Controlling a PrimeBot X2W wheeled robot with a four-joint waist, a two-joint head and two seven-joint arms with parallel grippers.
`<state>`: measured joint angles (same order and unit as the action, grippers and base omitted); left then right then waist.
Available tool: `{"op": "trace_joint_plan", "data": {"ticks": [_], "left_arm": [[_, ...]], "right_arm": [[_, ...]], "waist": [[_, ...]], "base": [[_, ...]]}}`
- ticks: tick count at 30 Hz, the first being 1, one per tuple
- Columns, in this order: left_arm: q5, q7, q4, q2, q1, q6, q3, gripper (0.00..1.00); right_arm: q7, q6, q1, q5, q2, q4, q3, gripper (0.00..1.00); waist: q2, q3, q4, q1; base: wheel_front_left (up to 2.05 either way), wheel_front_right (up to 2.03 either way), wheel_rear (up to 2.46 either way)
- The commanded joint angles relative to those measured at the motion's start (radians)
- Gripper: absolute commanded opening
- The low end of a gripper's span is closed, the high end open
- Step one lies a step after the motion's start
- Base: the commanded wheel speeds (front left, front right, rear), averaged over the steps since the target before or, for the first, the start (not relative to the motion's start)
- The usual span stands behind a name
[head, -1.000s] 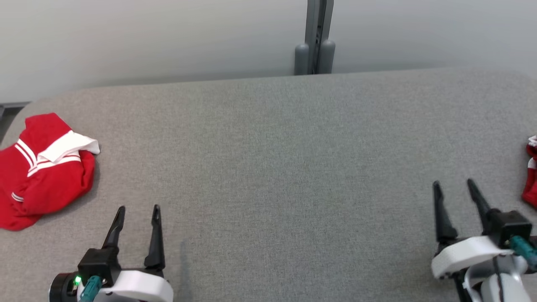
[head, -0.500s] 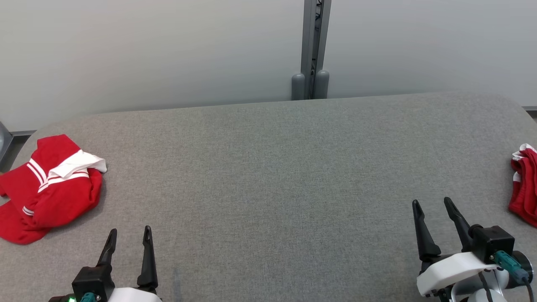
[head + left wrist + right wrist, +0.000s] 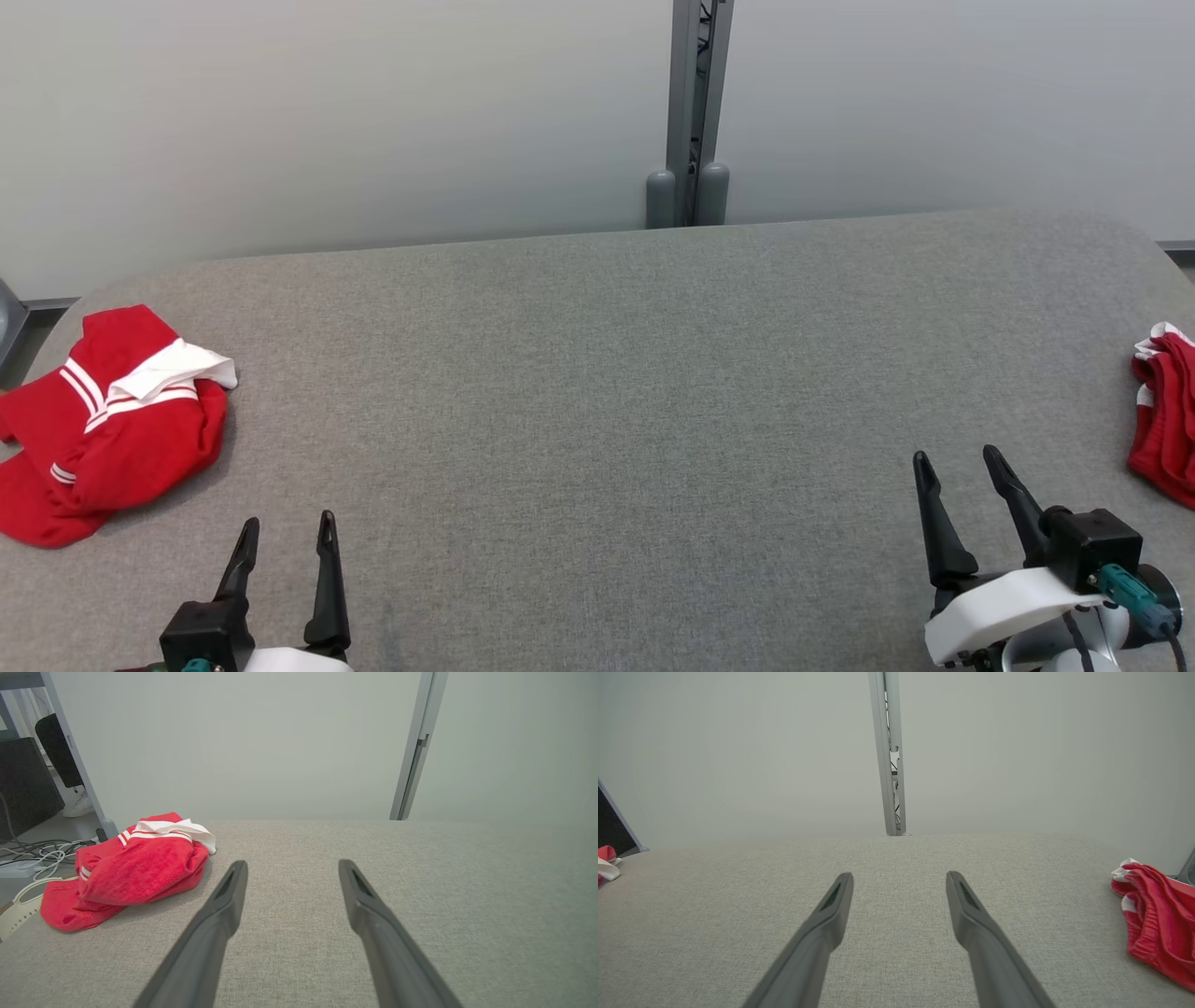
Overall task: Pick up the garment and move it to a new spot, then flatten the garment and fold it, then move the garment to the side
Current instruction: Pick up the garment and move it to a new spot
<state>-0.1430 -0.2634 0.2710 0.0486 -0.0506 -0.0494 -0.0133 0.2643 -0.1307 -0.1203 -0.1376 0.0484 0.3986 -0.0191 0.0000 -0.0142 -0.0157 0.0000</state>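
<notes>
Camera tilted up, red garment [image 3: 131,439] crumpled, white-trimmed

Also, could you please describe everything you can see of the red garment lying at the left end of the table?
The red garment is a crumpled heap of soft, terry-like cloth with white stripes and a white folded band on top. It lies at the left edge of the grey fabric table, resting only on that surface. The open left gripper stands apart from it.
</notes>
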Motion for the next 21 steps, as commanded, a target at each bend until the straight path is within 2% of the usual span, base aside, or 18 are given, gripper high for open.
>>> {"op": "trace_joint_plan", "data": {"ticks": [1,11,21], "left_arm": [[-0.005,-0.001,-0.001,0.004,-0.001,-0.001,-0.003,1.00],[0.004,-0.001,-0.003,0.004,-0.001,-0.004,-0.012,1.00],[0.006,-0.001,-0.009,0.004,0.016,-0.021,-0.041,1.00]], "right_arm": [[0.000,0.000,0.006,-0.004,0.005,-0.005,-0.001,1.00],[0.000,0.000,-0.010,-0.015,0.005,-0.005,-0.041,1.00],[0.000,0.000,-0.036,-0.019,0.006,-0.020,-0.090,1.00]], "waist": [[0.0000,0.001,0.002,0.0000],[0.0000,0.026,0.064,0.0000],[0.0000,0.072,0.237,0.0000]], "base": [[0.00,0.00,0.00],[0.00,0.00,0.00],[0.00,0.00,0.00]]}}
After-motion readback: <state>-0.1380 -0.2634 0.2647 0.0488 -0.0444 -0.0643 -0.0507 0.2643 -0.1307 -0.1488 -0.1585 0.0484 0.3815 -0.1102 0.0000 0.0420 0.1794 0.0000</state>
